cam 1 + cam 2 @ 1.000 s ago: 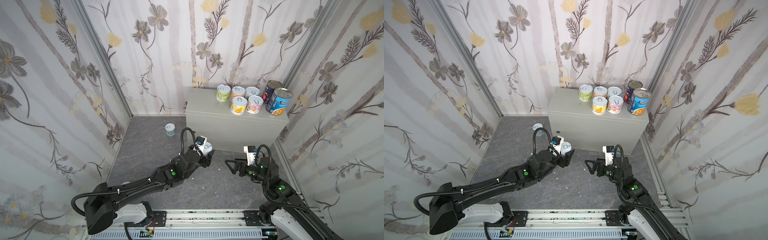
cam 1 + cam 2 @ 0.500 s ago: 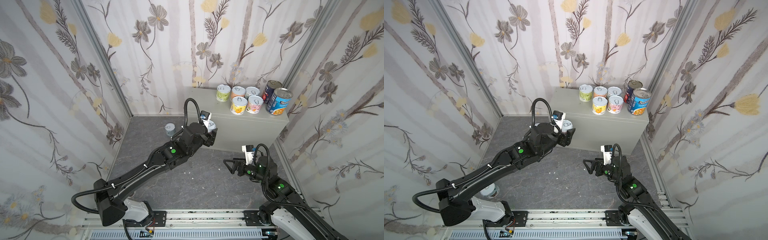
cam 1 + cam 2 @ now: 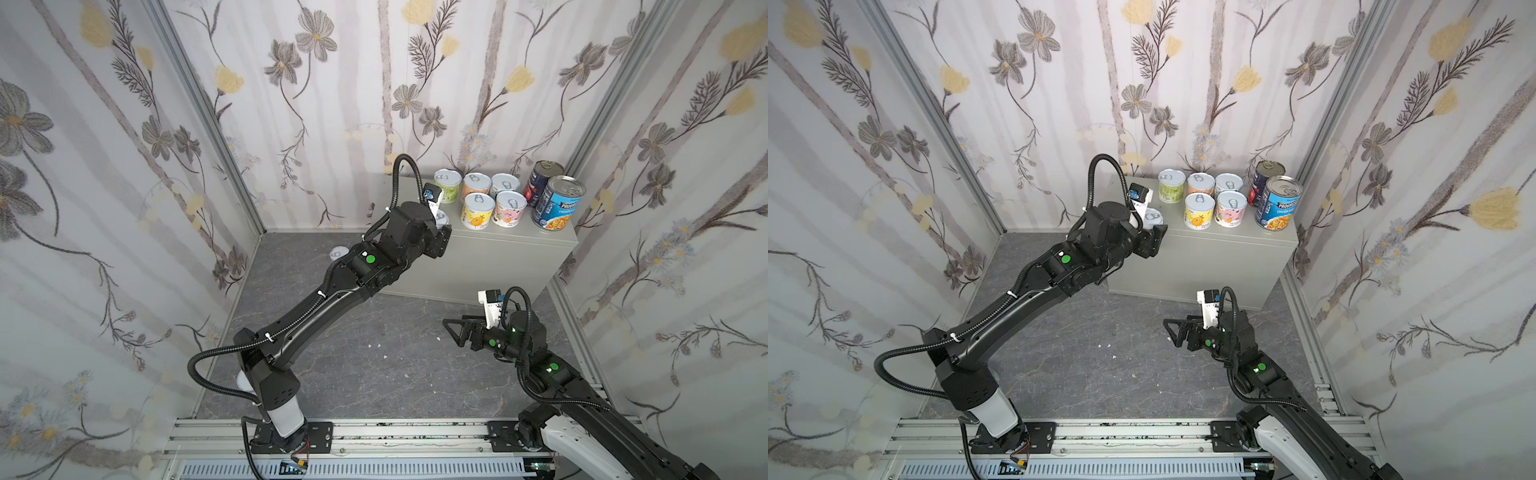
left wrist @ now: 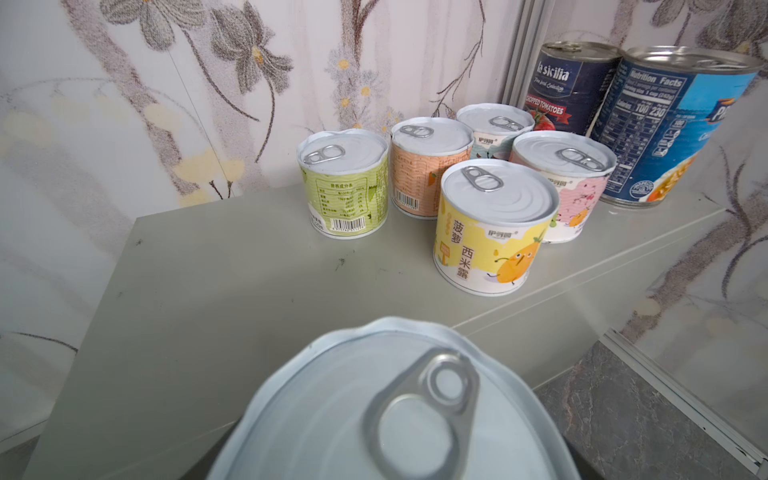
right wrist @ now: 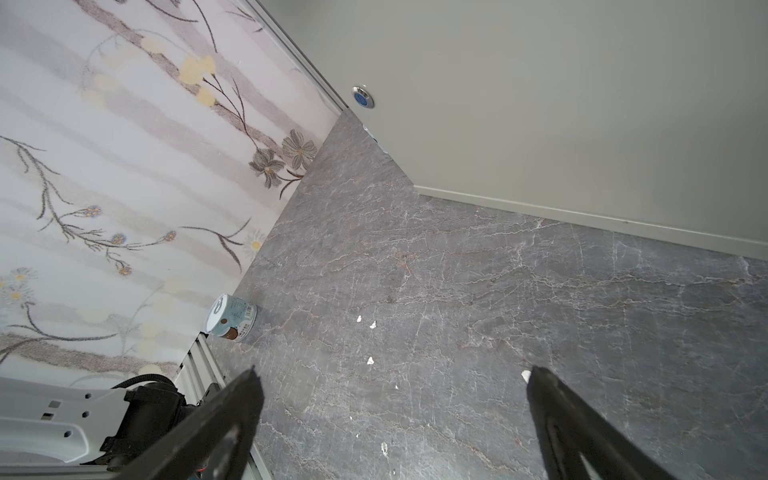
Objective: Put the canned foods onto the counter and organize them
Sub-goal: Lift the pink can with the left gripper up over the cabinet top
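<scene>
**Can held at worktop's edge while seven stand in rows**

The light-grey worktop (image 3: 498, 266) fills the upper right of both top views. The left arm (image 3: 324, 303) reaches up from the lower left, and the left pincer (image 3: 441, 227) is clamped on a short pull-tab can (image 4: 395, 415) at the worktop's front edge. That can is left of the rows and apart from them; whether it touches the top cannot be told. At lower right the right pincer (image 3: 453, 332) hangs over the dark marbled floor (image 3: 395, 374), jaws wide apart and empty.

On the worktop's right end stands the blue soup can (image 3: 558, 203), with the navy-and-red can (image 3: 542, 178) behind it. To their left, the green can (image 3: 448, 185), orange can (image 3: 477, 187) and teal can (image 3: 505, 185) form the back row. The yellow can (image 3: 478, 210) and pink can (image 3: 510, 208) stand in front.

A loose can (image 3: 338, 252) sits on the floor left of the worktop, partly behind the arm. In the right wrist view a teal-labelled can (image 5: 232, 318) sits on the floor beside the flowered wall (image 5: 124, 187).
</scene>
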Motion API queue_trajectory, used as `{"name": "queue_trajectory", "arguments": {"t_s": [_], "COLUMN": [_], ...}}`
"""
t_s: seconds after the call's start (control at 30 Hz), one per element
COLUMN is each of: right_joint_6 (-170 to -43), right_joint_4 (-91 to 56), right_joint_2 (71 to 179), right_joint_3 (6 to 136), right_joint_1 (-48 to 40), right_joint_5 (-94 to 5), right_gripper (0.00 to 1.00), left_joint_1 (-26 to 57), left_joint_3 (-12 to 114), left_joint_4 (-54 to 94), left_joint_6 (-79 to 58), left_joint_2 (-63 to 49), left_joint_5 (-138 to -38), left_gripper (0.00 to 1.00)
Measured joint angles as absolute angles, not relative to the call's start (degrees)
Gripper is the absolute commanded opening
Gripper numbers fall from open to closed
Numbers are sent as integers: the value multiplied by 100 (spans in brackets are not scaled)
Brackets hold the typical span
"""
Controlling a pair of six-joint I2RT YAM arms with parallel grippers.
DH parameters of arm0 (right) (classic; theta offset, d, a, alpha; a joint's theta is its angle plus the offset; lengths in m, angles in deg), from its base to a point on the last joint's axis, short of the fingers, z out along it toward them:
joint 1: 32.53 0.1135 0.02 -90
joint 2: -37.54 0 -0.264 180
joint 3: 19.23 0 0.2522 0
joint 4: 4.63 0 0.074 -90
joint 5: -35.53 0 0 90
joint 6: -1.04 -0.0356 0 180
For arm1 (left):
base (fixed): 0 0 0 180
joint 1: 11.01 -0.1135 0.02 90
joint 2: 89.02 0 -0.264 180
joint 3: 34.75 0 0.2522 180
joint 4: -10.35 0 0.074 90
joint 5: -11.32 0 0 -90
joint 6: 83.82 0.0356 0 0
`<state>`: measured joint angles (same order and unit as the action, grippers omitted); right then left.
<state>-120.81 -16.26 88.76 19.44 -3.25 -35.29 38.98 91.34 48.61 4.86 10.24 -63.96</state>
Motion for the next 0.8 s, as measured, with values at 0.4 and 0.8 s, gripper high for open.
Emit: {"name": "queue_trajectory", "arguments": {"t_s": [0.4,0.8], "right_joint_6": [-11985,-11834], "right_joint_4": [-1257,-1220], "right_joint_2": [9339,9582], "right_joint_3": [1856,1841], "right_joint_1": [-325,-325], "right_joint_5": [-3411,-3385], "right_gripper": [100,100], "left_joint_1": [3490,3378], "left_joint_3": [10402,11300], "left_joint_4": [5009,5073], "left_joint_6": [580,576], "left_joint_2": [2176,2978], "left_joint_5": [-6662,-6927], "left_gripper": [69,69]}}
